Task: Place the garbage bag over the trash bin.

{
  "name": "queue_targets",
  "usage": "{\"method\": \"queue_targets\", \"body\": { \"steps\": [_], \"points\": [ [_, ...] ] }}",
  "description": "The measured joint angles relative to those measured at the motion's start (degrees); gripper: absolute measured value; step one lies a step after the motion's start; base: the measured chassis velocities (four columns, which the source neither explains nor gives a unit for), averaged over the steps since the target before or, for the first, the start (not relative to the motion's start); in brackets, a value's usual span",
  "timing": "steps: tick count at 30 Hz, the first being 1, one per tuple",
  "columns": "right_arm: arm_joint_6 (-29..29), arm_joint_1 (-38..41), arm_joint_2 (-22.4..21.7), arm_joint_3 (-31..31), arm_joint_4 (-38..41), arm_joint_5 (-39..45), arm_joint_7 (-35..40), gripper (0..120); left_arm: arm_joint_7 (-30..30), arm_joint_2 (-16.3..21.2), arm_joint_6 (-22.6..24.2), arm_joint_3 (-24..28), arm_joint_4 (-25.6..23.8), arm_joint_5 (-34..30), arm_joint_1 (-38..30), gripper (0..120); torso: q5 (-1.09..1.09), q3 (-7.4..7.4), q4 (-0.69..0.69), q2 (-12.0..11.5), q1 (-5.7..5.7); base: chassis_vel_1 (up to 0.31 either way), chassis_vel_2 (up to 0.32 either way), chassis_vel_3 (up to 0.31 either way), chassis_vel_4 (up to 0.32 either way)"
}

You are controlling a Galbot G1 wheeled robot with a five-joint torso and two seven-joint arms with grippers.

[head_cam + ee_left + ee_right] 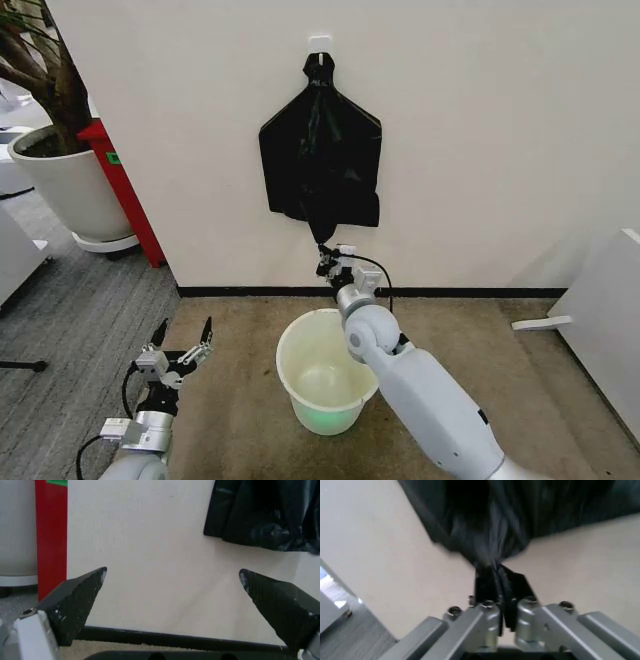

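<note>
Bright, even indoor light; soft shadows on the wall (480, 150); right wrist view blurred close up.

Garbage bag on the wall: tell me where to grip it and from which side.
Grip the gathered bottom tip of the garbage bag, coming from below. The plastic bunches there into a narrow tail, as the right hand shows, shut on it above the trash bin.

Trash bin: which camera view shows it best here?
The head view. The trash bin stands whole and bare on the carpet below the hanging garbage bag, partly crossed by the right arm. Both wrist views point at the wall and bag instead.
</note>
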Motion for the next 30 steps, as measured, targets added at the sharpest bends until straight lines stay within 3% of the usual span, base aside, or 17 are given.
{"method": "queue_targets", "body": {
  "steps": [15,24,27,30],
  "points": [
    [-2.4,1.9,-5.4,6.0,15.0,-2.3,-2.1,58,-1.3,1.7,0.1,0.6,-1.4,-1.6,-1.7,100,-0.01,0.00,0.00,0.0,0.00,0.000,0.000,0.000,0.000],
    [-2.8,-0.9,-7.0,6.7,18.2,-3.0,-4.1,86,-1.9,3.8,0.7,0.5,-4.4,-3.9,-3.0,100,-0.01,0.00,0.00,0.0,0.00,0.000,0.000,0.000,0.000],
    [-2.8,-0.1,-7.5,7.3,18.1,-4.3,-4.9,98,-2.9,5.9,1.6,1.1,-7.1,-6.6,-4.1,100,-0.01,0.00,0.01,0.0,0.00,0.000,0.000,0.000,0.000],
    [-2.8,3.1,-8.7,7.3,17.5,-5.2,-5.0,100,-4.3,9.2,3.1,2.2,-10.6,-10.8,-5.6,100,0.00,0.00,-0.01,0.0,0.00,0.000,0.000,0.000,0.000]
  ]
}}
